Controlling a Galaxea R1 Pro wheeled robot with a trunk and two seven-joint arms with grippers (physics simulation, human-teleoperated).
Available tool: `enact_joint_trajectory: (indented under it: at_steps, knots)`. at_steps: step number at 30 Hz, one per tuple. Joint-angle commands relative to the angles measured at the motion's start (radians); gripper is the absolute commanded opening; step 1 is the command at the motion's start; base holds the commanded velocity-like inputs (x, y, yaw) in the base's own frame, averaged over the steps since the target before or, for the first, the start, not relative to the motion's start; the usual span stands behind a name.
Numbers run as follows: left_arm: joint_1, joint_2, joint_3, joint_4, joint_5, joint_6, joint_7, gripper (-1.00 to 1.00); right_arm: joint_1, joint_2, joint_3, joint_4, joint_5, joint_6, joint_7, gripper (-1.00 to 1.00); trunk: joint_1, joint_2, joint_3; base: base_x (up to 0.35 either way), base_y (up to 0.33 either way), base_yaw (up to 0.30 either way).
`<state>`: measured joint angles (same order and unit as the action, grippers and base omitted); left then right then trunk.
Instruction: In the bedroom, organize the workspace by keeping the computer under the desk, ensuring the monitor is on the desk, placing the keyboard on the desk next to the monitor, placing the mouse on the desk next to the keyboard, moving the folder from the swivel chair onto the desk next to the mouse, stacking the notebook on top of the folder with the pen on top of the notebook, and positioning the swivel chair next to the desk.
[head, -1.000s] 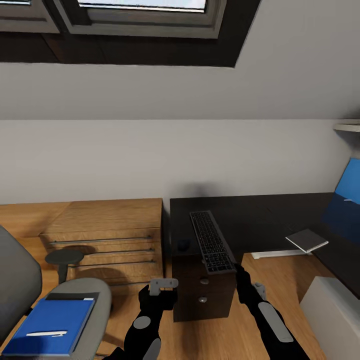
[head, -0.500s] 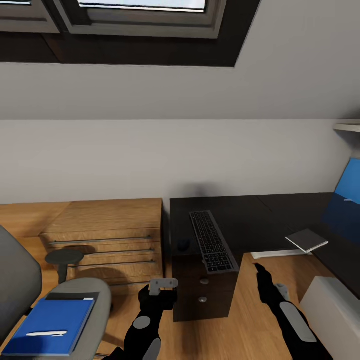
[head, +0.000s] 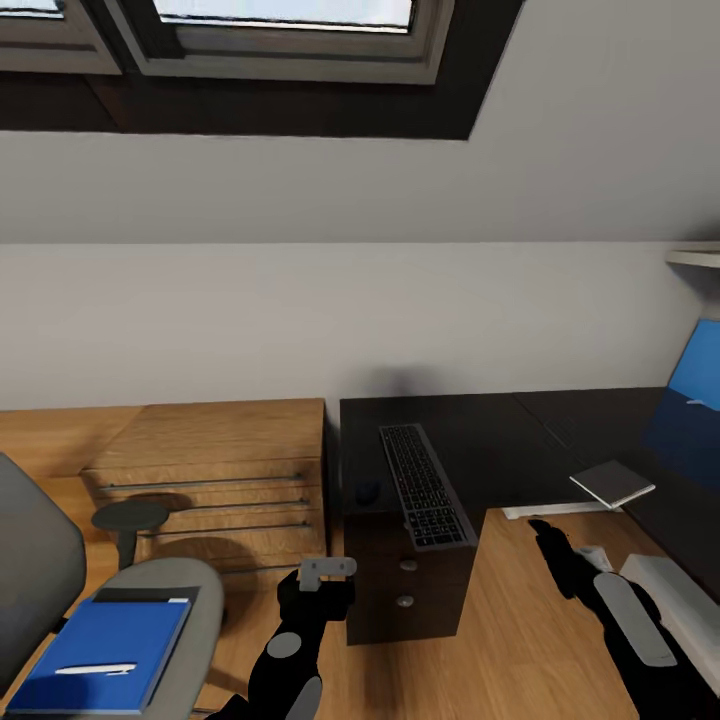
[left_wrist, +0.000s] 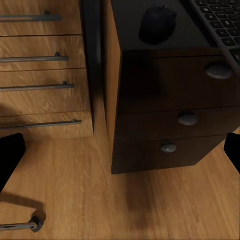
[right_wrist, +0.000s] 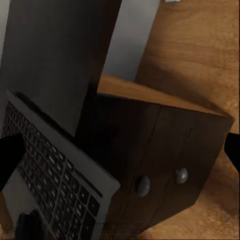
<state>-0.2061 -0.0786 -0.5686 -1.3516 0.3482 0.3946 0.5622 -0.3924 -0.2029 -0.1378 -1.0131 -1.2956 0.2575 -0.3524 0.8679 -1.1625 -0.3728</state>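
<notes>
white wall and a dark-framed skylight fill the upper part of the head view, with a warm wooden floor (head: 520, 610) below. against the wall stands a dark desk (head: 470, 440), and beside it a light wood drawer unit (head: 215, 470) with long metal handles.

on the desk lies the keyboard (head: 422, 482), set lengthwise, its near end reaching the front edge above the desk's drawer block (head: 405, 585) with round knobs. the mouse (head: 368, 490) sits just beside the keyboard on the side nearer the wooden drawers — both rest on the desktop, close but not touching as far as the head view shows. at the far right a blue screen, the monitor (head: 697, 375), stands on the desk, partly cut off by the frame. a thin grey slab (head: 612, 481) lies at the desk's inner edge near it.

low at the left, the swivel chair (head: 150, 600) carries the folder (head: 105, 655) with a blue notebook on top, and the pen (head: 92, 668) lies on that.

left gripper (head: 327, 568) hangs in front of the drawer block, fingers spread wide apart — empty, as the left wrist view confirms with a dark fingertip at each side. right gripper (head: 552, 532) is over the floor, well apart from the keyboard, its fingers likewise parted and holding nothing.
</notes>
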Motion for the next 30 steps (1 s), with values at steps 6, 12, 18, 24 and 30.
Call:
enact_joint_trajectory:
  at_steps: [6,12,18,24,30]
  knots:
    - [-0.001,0.000,-0.002,-0.001,0.008,0.003,0.008,1.00,0.000,-0.002,-0.004,-0.160,0.028,0.121,-0.257,1.00,-0.023,0.042,0.018,0.000,0.000,0.000]
    - [-0.001,0.000,-0.002,-0.001,0.008,0.003,0.008,1.00,0.000,0.000,-0.005,-0.174,0.029,0.128,-0.264,1.00,-0.046,0.084,0.036,0.000,0.000,0.000]
    - [-0.001,-0.001,-0.002,-0.001,0.008,0.004,0.008,1.00,0.000,0.002,-0.002,-0.178,0.030,0.129,-0.261,1.00,-0.054,0.098,0.043,0.000,0.000,0.000]
    - [-0.001,-0.001,-0.002,0.000,0.008,0.004,0.008,1.00,0.000,0.000,0.001,-0.181,0.032,0.134,-0.260,1.00,-0.054,0.098,0.043,0.000,0.000,0.000]
    - [-0.001,-0.001,-0.002,0.000,0.009,0.004,0.008,1.00,0.000,-0.001,0.001,-0.181,0.042,0.136,-0.260,1.00,-0.054,0.098,0.043,0.000,0.000,0.000]
